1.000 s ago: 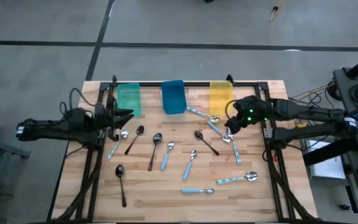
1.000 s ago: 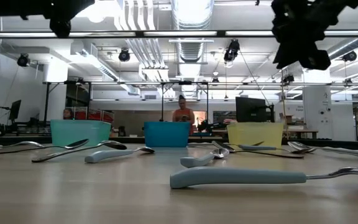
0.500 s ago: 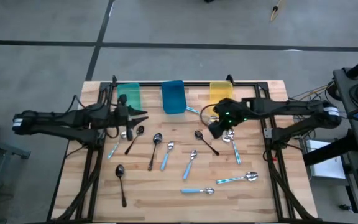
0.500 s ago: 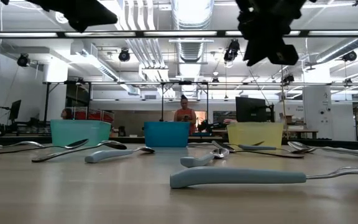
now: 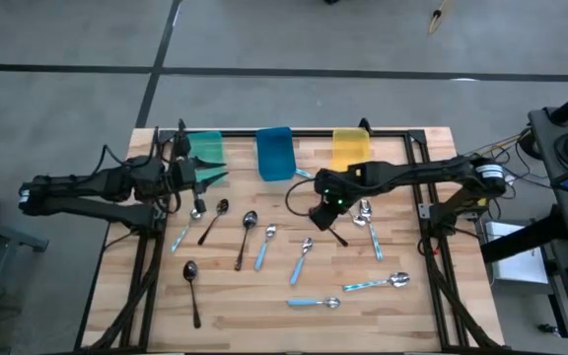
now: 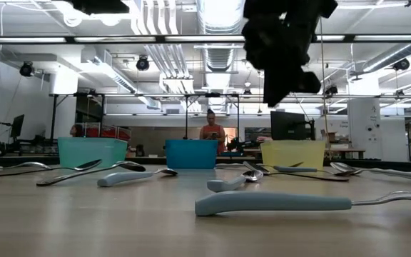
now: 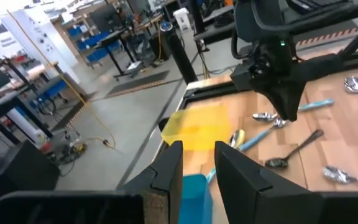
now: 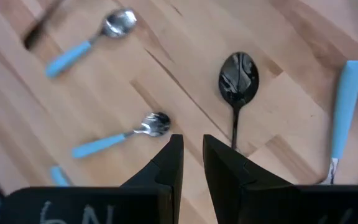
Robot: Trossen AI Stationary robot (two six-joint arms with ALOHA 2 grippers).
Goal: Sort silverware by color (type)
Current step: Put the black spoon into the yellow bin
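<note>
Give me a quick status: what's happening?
Right gripper hovering over dark brown spoon, empty. Left gripper idle near teal plastic bin. Path clear.

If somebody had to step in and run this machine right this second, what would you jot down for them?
Right gripper: empty, jaws a narrow gap apart, above the dark spoon mid-table.
Left gripper: empty, jaws slightly apart, raised by the teal bin.
Spoons: all loose on the table, blue-handled ones mixed with dark ones.
Done: the top view shows nothing in the teal, blue or yellow bin.
Left: all the sorting.
</note>
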